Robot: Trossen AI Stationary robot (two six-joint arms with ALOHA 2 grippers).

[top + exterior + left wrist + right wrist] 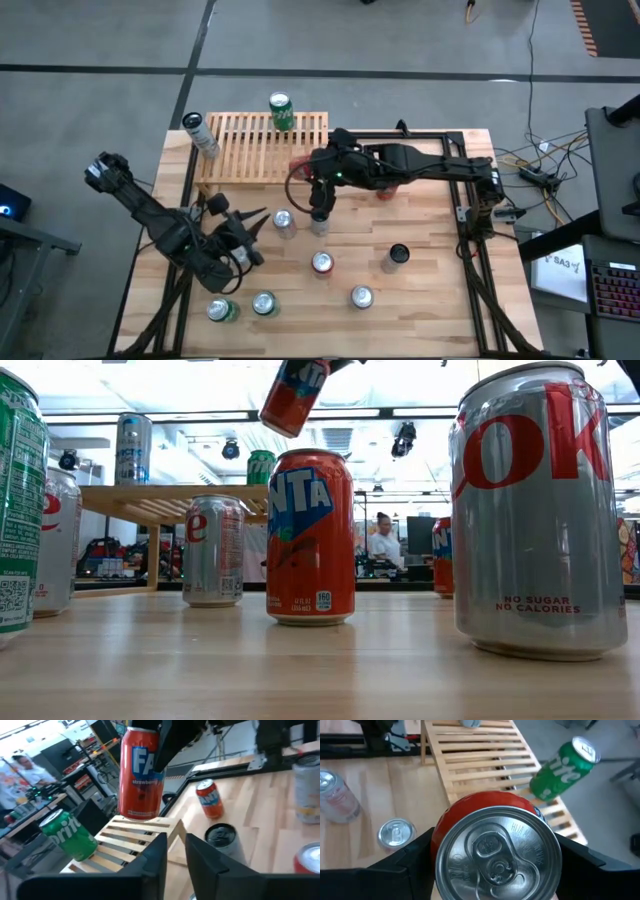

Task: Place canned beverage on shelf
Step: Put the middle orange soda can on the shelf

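A red canned beverage [141, 772] hangs in my right gripper [495, 860] over the shelf's [250, 150] near right corner; in the low view the red can [295, 395] is tilted. A green can [281, 110] stands on the shelf's slats at the far side, and a silver can [200, 135] is at its left end. My left gripper [176, 855] hovers over the table near the shelf's front. It points at the red can, with a narrow gap between its fingers and nothing in it. My right gripper pinches the red can's side wall near its top [437, 845] between its two fingers, one on each side. The fingers [162, 747] come slanting down from the table's right. The can is lifted clear, its base [139, 815] well above the slats.
Several cans stand on the table near the front: silver ones [284, 222] [361, 296], a red-topped one [322, 262], a black-topped one [397, 255], a green one [222, 310]. Another red can [385, 190] stands under the right arm. A person [383, 540] shows in the room behind.
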